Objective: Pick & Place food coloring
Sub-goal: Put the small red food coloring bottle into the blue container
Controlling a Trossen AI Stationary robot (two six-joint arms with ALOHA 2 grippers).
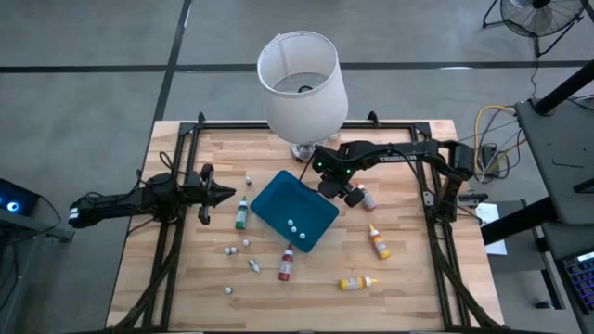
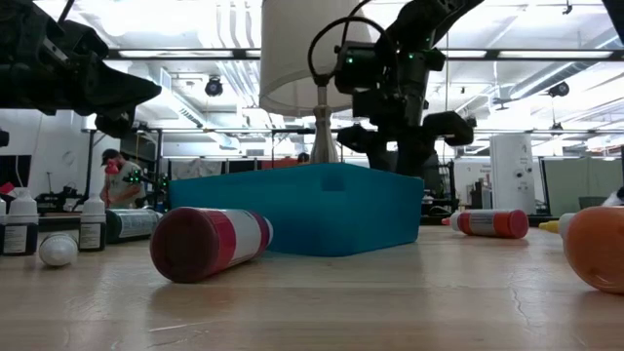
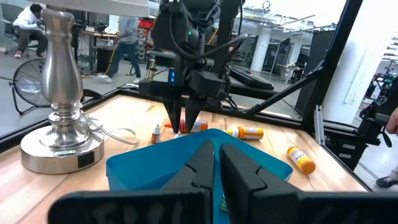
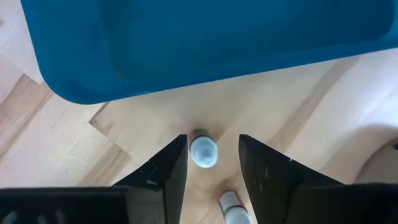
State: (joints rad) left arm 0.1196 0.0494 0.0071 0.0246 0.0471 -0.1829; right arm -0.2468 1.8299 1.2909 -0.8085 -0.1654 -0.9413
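The food coloring bottle point(image 4: 203, 151) stands upright just beside the teal tray point(image 4: 186, 50); the right gripper point(image 4: 211, 163) hovers above it, jaws part-open and empty. It should descend straight, centred, before closing.

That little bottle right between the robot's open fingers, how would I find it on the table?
Start at the white lamp on the table's far edge, then drop to the blue tray in front of it. Just off the tray's lamp-side corner hangs the right end effector, fingers apart, around a small upright bottle. Unlike the red, green and orange bottles lying flat elsewhere, it stands with its pale cap up.
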